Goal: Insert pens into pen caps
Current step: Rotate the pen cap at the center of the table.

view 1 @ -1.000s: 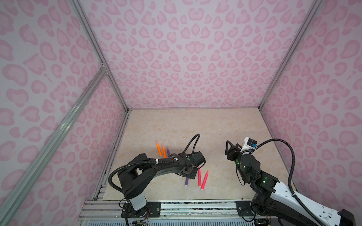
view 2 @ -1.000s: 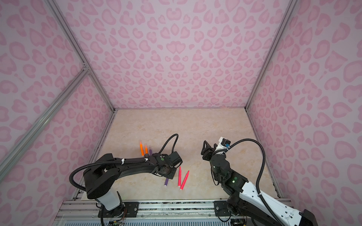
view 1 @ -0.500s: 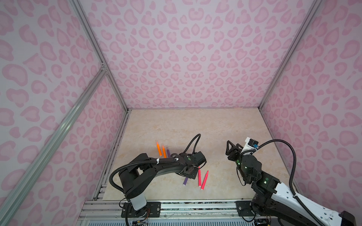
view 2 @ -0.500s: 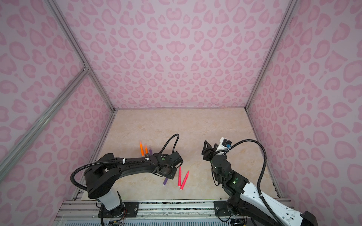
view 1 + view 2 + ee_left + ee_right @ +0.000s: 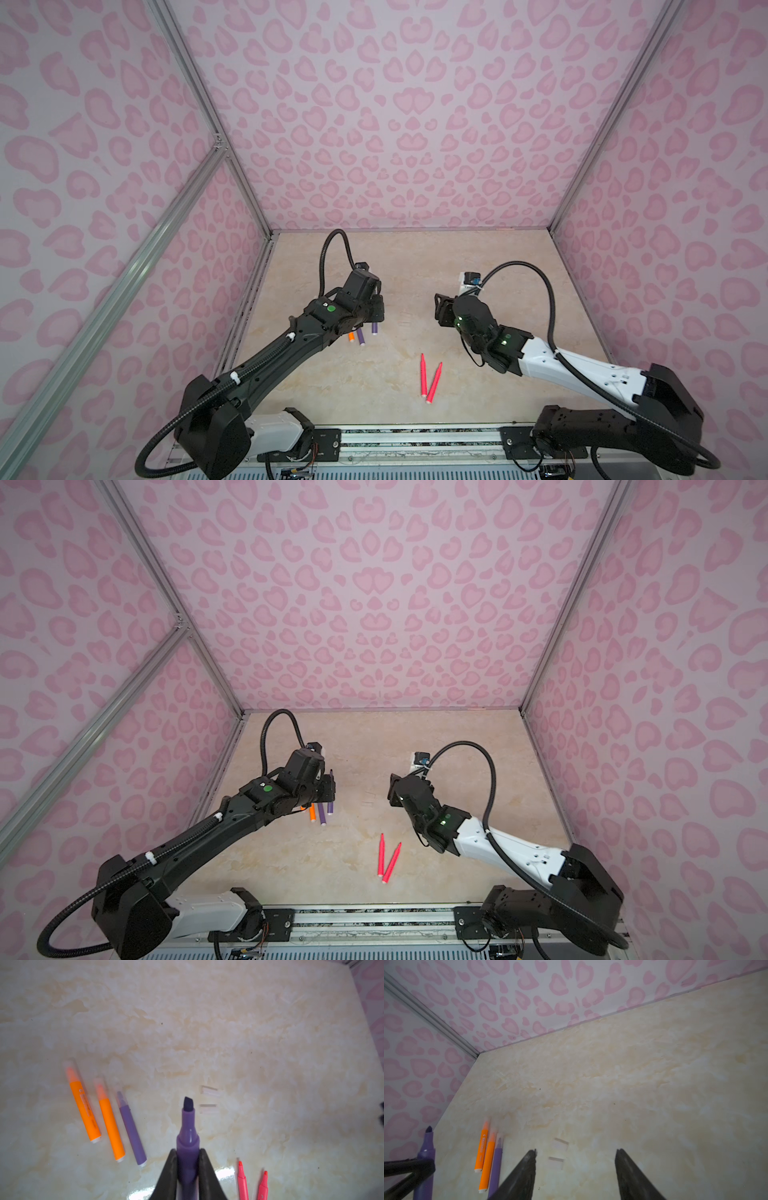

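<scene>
Uncapped purple pen point(image 5: 188, 1136), clear caps point(image 5: 209, 1091) nearby

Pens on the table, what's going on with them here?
The left tool is shut on an uncapped purple pen, tip exposed. The right tool is open near two loose clear caps on the table. Two orange pens and a second purple pen look capped; two pink-red pens lie bare.

The tabletop point(image 5: 249, 1022) is glossy and marble-patterned, the purple pen point(image 5: 188, 1142) smooth shiny plastic, the pen caps point(image 5: 208, 1091) clear plastic.
</scene>
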Controlling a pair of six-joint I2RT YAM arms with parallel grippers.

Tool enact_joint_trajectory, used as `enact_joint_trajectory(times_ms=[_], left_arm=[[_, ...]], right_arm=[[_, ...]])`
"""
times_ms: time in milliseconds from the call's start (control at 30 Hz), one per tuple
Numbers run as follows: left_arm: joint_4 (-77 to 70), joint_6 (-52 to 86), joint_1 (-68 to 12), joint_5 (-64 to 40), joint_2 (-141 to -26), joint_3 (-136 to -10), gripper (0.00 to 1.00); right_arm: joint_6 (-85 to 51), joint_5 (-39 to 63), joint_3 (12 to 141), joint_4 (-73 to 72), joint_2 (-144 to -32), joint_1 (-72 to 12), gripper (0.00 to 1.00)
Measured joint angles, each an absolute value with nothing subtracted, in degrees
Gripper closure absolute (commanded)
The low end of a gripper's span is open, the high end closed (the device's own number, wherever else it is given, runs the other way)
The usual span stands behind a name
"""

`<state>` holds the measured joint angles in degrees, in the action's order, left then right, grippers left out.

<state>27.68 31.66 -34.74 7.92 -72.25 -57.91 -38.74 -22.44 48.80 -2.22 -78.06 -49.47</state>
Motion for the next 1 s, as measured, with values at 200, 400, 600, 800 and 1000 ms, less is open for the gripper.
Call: enact_joint_trajectory(times_ms=[200,400,600,800,1000], left_arm=[[16.97,31.59,-33.36,11.07,-61.3,-40.71,0.97],[9.58,30.79,-33.23,11.84,-56.69,-35.55,0.97],[6.35,30.74,-33.39,10.0,-58.94,-35.62,0.97],[5.87,30.76,-33.39,9.19,-59.79,-36.27,0.97],[5.91,30.76,-33.39,9.21,-59.79,-36.36,0.97]], right_arm=[[-36.86,-17.1,62.61,3.9,-96.16,-50.65,0.46],[-37.6,-17.06,70.89,9.17,-107.61,-51.44,0.39],[-38.65,-19.73,77.36,14.17,-114.78,-52.36,0.4],[-39.92,-21.1,77.54,16.16,-115.85,-52.4,0.41],[-40.1,-21.58,77.89,16.53,-117.01,-52.16,0.4]])
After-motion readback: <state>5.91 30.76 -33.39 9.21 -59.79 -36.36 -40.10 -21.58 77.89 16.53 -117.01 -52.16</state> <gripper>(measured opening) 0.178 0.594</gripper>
